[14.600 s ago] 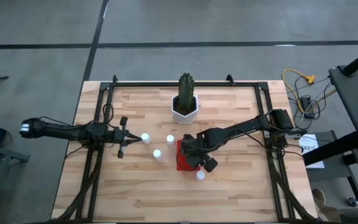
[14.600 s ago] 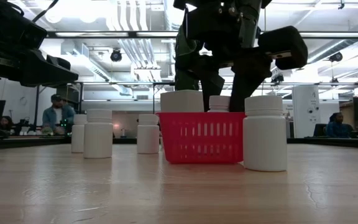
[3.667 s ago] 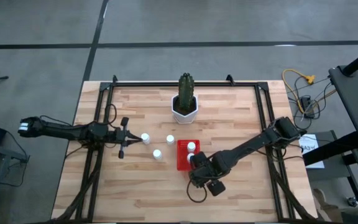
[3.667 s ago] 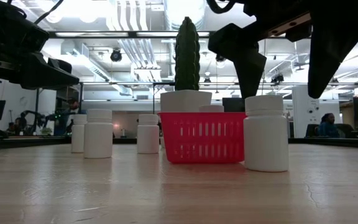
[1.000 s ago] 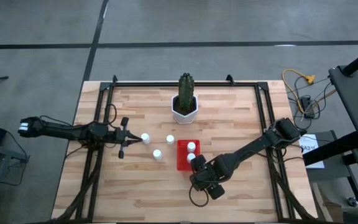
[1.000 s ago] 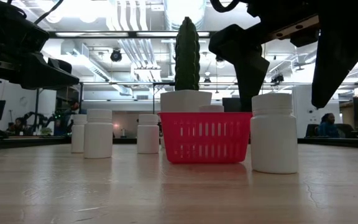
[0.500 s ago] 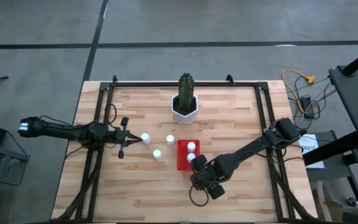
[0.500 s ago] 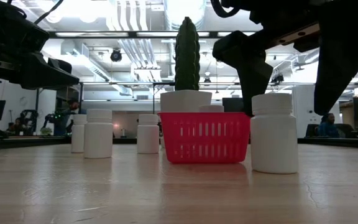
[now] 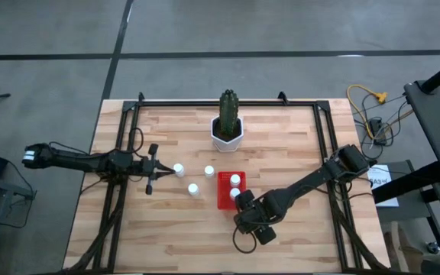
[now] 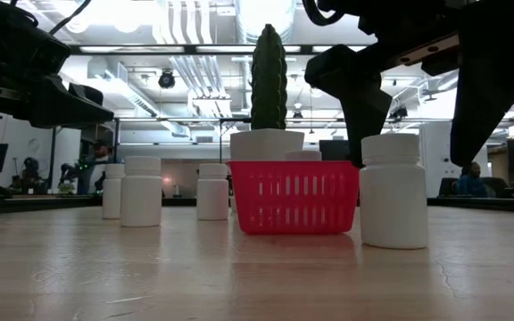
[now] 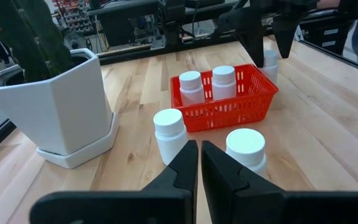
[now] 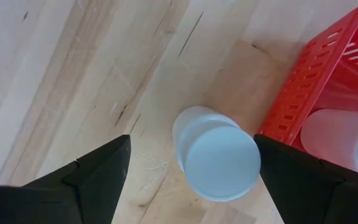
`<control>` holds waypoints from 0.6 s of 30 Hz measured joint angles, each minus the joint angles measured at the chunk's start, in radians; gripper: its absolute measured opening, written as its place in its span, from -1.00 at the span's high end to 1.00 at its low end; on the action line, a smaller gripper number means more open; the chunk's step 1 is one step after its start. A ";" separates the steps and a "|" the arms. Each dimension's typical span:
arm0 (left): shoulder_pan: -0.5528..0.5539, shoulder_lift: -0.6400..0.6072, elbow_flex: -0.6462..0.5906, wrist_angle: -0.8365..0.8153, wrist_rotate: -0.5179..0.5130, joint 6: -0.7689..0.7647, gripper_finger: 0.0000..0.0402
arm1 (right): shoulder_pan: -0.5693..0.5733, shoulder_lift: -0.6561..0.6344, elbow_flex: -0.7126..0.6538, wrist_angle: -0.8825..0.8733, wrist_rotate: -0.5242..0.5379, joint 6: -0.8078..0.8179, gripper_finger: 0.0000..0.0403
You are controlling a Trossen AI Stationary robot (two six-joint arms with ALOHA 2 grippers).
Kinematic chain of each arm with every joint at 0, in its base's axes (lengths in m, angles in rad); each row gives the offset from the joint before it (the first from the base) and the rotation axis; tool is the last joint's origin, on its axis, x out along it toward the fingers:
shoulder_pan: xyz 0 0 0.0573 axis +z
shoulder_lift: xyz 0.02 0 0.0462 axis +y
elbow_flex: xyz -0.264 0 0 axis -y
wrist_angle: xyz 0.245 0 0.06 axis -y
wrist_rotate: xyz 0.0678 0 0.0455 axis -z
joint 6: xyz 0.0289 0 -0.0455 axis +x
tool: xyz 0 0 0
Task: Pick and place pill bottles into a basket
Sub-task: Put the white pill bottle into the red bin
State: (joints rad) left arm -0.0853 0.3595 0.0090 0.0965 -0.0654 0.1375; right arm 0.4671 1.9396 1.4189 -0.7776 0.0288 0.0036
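White pill bottle point(image 12: 219, 162) stands upright just beside the red basket point(image 9: 224, 192), at its 6 o'clock. Right gripper point(image 12: 191, 165) hovers above, fingers spread wide astride it; next: close. Left gripper point(image 11: 199, 163), narrowed, waits at 9 o'clock.

Two slim dark arms, black links and joints. Left arm point(image 9: 82, 160) has a pale band near its base; right arm point(image 9: 312, 179) has chunky black joint housings and a black cable loop. Gripper fingers point(image 12: 98, 168) matte black, wedge-shaped, tapering.
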 joint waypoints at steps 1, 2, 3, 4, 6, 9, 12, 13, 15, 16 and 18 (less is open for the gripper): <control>0.000 0.000 0.000 0.000 0.000 0.000 0.98 | 0.000 0.000 0.000 0.000 0.000 -0.001 -0.60; 0.000 0.000 0.000 0.000 0.000 0.000 0.98 | 0.000 0.000 0.000 0.000 0.000 -0.001 -0.58; 0.000 0.000 0.000 0.000 0.000 0.000 0.98 | 0.000 0.000 0.000 0.000 0.000 -0.002 -0.55; 0.000 0.000 0.000 0.000 0.000 0.000 0.98 | 0.000 0.000 0.000 0.000 -0.001 -0.002 -0.51; 0.000 0.000 0.000 0.000 0.000 0.000 0.98 | 0.000 0.000 0.000 0.001 -0.001 -0.002 -0.42; 0.000 0.000 0.000 0.000 0.000 0.000 0.98 | 0.000 0.000 0.000 0.001 -0.001 -0.003 -0.25; 0.000 0.000 0.000 0.000 0.000 0.000 0.98 | 0.000 0.000 0.000 0.002 -0.002 -0.006 -0.06; 0.000 0.000 0.000 0.000 0.000 0.000 0.98 | 0.000 0.000 0.000 0.002 -0.003 -0.008 0.01; 0.000 0.000 0.000 0.000 0.000 0.000 0.98 | 0.000 0.000 0.000 0.002 -0.003 -0.014 0.17; 0.000 0.000 0.000 0.000 0.000 0.000 0.98 | 0.000 0.000 0.000 0.003 -0.004 -0.021 0.24; 0.000 0.000 0.000 0.000 0.000 0.000 0.98 | 0.000 0.000 0.000 0.003 -0.004 -0.040 0.28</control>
State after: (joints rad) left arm -0.0853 0.3595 0.0090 0.0963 -0.0654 0.1375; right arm 0.4671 1.9396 1.4190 -0.7749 0.0249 -0.0362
